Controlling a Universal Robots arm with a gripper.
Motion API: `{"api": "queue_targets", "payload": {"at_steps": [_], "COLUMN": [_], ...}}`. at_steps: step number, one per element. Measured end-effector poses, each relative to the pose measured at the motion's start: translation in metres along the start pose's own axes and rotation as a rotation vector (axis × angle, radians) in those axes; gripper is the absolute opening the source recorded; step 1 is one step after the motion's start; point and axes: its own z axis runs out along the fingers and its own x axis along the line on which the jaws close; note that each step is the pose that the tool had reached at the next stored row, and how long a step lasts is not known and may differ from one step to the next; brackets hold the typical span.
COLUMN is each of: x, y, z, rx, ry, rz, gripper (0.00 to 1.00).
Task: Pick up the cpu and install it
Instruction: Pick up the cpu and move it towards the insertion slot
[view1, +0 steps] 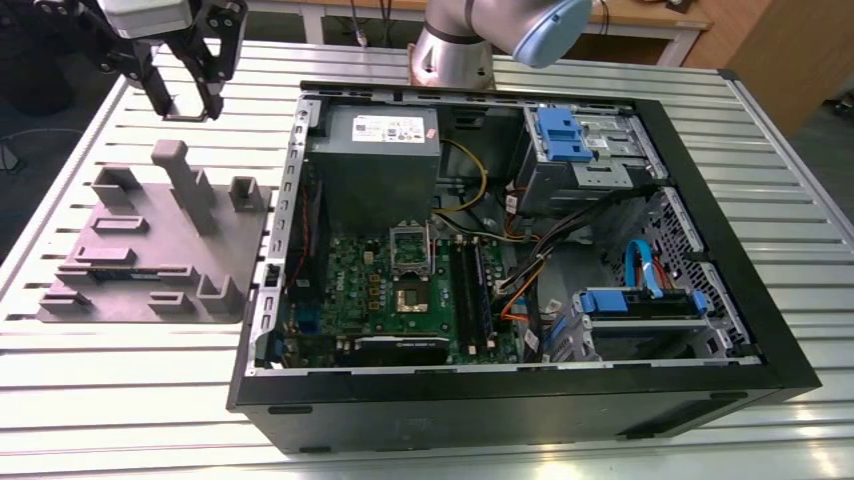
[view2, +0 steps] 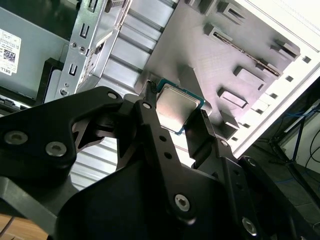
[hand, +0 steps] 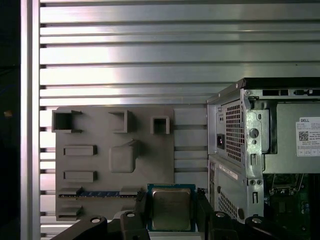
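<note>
In both wrist views the cpu (view2: 178, 107) (hand: 171, 209), a small square chip with a silver-grey metal top and a thin green rim, sits between the black fingers of my gripper (view2: 176, 111) (hand: 172, 212). The gripper is shut on its two opposite edges. In the exterior view my gripper (view1: 186, 108) hangs high above the far left part of the table, beyond the grey tray (view1: 147, 250) and to the left of the open computer case (view1: 667, 110). The motherboard socket (view1: 410, 296) lies open inside the case.
The grey moulded tray (hand: 100, 165) with upright posts lies on the slatted metal table (view1: 134, 400) beside the case. A grey power supply box (view1: 374, 150), blue drive brackets (view1: 561, 135) and loose cables (view1: 534, 270) fill the case. The arm's base (view1: 454, 50) stands behind it.
</note>
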Motion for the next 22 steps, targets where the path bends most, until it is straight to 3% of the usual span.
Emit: {"api": "queue_targets", "payload": {"at_steps": [22], "x": [-0.0078], "y": [0.0003], "z": [0.0], "rx": [0.0], "ry": [0.0], "rz": [0.0], "gripper": [0.47]}}
